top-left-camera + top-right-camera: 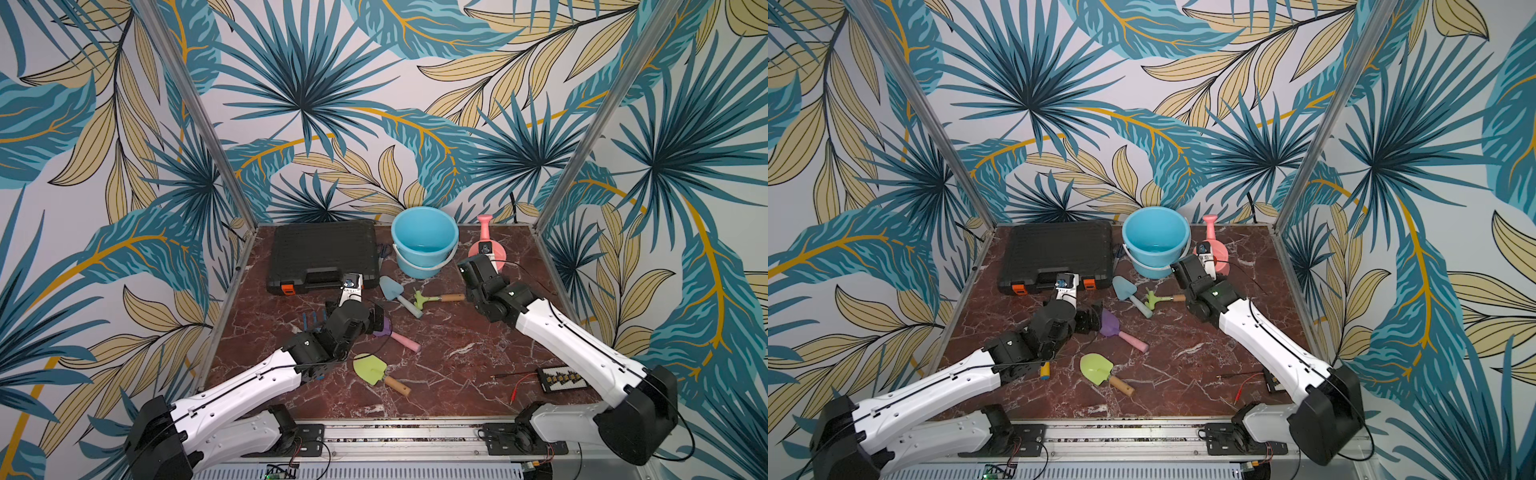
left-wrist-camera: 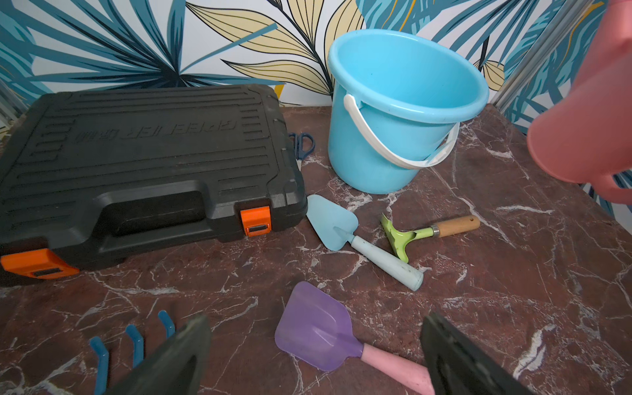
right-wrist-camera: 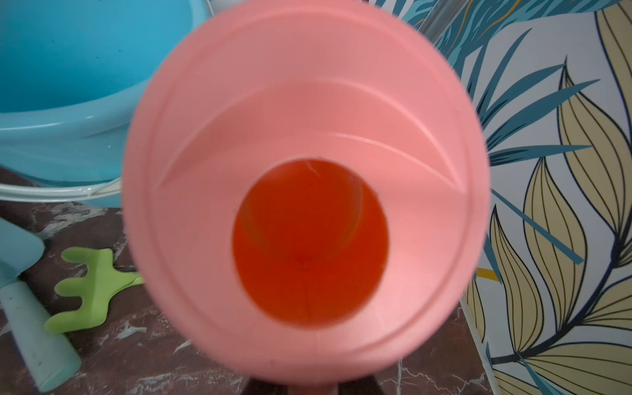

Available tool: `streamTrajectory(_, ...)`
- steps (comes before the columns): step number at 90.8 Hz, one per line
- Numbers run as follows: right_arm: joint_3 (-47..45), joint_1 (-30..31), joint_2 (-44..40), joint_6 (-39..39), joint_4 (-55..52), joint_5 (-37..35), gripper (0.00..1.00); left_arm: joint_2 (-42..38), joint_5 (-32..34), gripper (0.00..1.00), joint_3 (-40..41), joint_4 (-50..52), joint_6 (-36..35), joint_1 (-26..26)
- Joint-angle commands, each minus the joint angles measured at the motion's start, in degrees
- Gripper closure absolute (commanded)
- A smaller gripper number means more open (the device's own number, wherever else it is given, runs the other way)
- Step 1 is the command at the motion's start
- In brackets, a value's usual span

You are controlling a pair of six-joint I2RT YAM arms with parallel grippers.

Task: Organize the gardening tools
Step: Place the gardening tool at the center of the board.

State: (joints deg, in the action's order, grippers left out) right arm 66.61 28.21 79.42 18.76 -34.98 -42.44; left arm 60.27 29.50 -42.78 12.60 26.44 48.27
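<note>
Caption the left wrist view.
Open left gripper framing a purple plastic scoop; black ribbed case and blue plastic bucket beyond.

marble table holds case, bucket, trowel, rake, scoop, shovel, fork

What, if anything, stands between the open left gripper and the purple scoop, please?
Nothing visible does. The left gripper hovers open over the purple scoop, its fingers either side of the pink handle; the blue fork lies outside them.
</note>
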Motion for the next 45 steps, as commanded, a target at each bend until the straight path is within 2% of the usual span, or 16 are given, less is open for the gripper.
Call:
streamTrajectory(1,2.21,-4.68,5.84,-4.74,6.92,5.03,1.0,0.41,-1.19,0.0,0.39,-0.9,-0.42,-0.24)
streamTrajectory(23,5.27,-13.84,17.37,-7.66,14.16,20.22,0.97,0.46,-1.67,0.0,0.51,-1.0,-0.57,-0.22)
streamTrajectory(32,6.71,-14.7,22.06,-9.38,14.27,21.02,0.98,0.84,-1.79,0.0,0.43,-1.05,-0.64,-0.25)
streamTrajectory(45,5.43,-15.95,23.41,-10.7,16.82,24.13,0.98,0.99,-1.87,0.0,0.29,-0.83,-0.6,-0.27)
